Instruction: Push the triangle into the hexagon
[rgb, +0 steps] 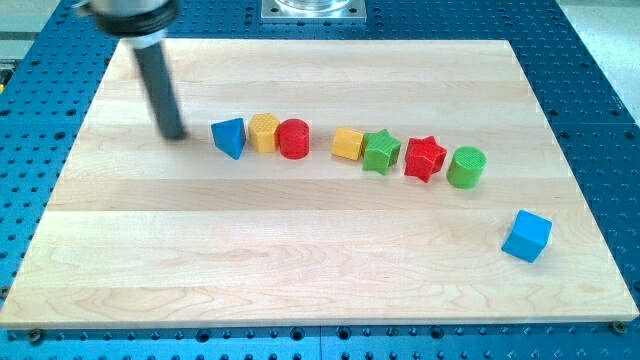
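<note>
Surface (300, 260): pale wooden board on a blue perforated bench.

Blue triangle (229, 137): left end of a loose row; touching or all but touching the yellow hexagon (263, 131) on its right. Task appears nearly met; a short push rightward would likely seat it firmly.

Red cylinder (294, 139): pressed against the hexagon's right side, probably backing it against a shove.

Yellow block (347, 144), green star (380, 152), red star (424, 158), green cylinder (466, 167): further right, clustered, trailing toward the view's bottom.

Blue cube (526, 236): alone, lower right, well apart.

My tip (175, 135): on the surface just left of the triangle, a small gap between. Rod leans up toward the view's top left. Placed in line with triangle and hexagon.

Pincer: none fitted; no state to tell.
</note>
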